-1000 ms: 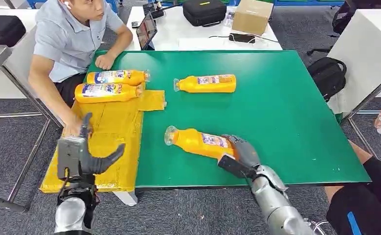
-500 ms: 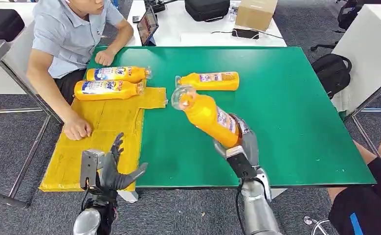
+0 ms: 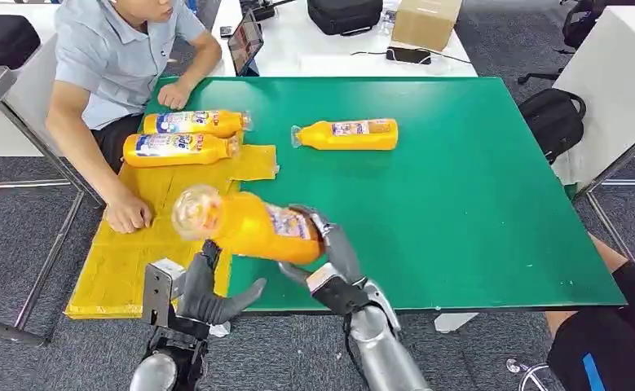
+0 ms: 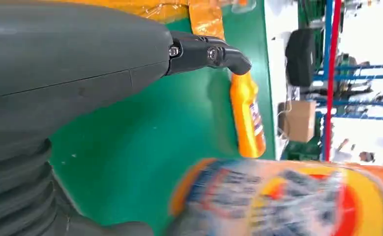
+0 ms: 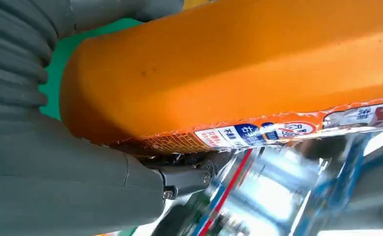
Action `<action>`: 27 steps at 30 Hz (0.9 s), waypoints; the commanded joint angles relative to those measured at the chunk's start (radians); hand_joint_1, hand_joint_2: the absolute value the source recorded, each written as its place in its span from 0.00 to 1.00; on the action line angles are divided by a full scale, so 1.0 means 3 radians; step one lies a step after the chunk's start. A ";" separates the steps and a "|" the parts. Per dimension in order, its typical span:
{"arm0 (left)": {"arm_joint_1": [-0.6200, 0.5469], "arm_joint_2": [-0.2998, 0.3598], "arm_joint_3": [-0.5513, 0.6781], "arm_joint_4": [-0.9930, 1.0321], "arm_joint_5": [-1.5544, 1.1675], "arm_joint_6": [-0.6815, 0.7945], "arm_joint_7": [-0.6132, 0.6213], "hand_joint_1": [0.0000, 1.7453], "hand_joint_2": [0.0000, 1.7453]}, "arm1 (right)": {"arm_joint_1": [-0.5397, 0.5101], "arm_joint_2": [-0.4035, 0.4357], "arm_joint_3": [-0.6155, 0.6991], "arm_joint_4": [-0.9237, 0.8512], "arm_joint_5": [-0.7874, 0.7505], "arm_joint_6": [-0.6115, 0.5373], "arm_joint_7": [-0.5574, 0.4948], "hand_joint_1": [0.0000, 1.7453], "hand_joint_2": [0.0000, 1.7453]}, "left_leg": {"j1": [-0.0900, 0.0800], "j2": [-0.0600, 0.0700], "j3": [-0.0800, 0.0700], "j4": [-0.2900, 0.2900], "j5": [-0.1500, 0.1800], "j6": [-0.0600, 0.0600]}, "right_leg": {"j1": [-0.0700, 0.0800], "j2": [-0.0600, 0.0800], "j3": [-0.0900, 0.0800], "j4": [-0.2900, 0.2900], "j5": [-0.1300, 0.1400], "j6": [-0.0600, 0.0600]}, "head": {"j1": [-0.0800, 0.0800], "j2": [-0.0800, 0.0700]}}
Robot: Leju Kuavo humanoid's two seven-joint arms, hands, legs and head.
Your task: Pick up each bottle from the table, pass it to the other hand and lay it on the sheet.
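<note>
Right hand (image 3: 334,261) grips bottle (image 3: 249,226) (left hand (image 3: 204,289) spread).

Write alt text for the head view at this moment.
The right robot hand holds an orange bottle in the air above the open left robot hand. Two bottles lie on the yellow sheet, a fourth bottle on the green table.
</note>
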 commanded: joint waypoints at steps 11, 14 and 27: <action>-0.0181 0.0010 -0.0276 -0.0112 0.0886 -0.0349 -0.0190 0.00 1.00 | -0.0144 -0.0004 0.0778 0.0843 -0.0259 -0.0124 -0.0064 1.00 1.00 | -0.0001 -0.0004 0.0005 -0.0002 -0.0001 0.0005 | 0.0002 -0.0008 0.0008 -0.0003 -0.0002 -0.0007 | 0.0003 0.0000; -0.0169 0.0030 -0.0266 -0.0171 0.0908 -0.0383 -0.0208 0.00 1.00 | -0.0144 -0.0004 0.0683 0.0907 -0.0271 -0.0117 -0.0061 1.00 1.00 | -0.0001 -0.0006 0.0009 -0.0003 -0.0002 0.0007 | 0.0003 -0.0011 0.0012 -0.0005 -0.0003 -0.0010 | 0.0001 0.0000; -0.0112 0.0031 -0.0263 -0.0245 0.0675 -0.0344 -0.0265 0.00 1.00 | -0.0154 -0.0004 0.0387 0.0871 -0.0171 -0.0267 0.0068 1.00 1.00 | -0.0002 -0.0005 0.0004 -0.0002 -0.0001 0.0005 | 0.0001 -0.0008 0.0006 -0.0003 -0.0002 -0.0007 | 0.0001 0.0000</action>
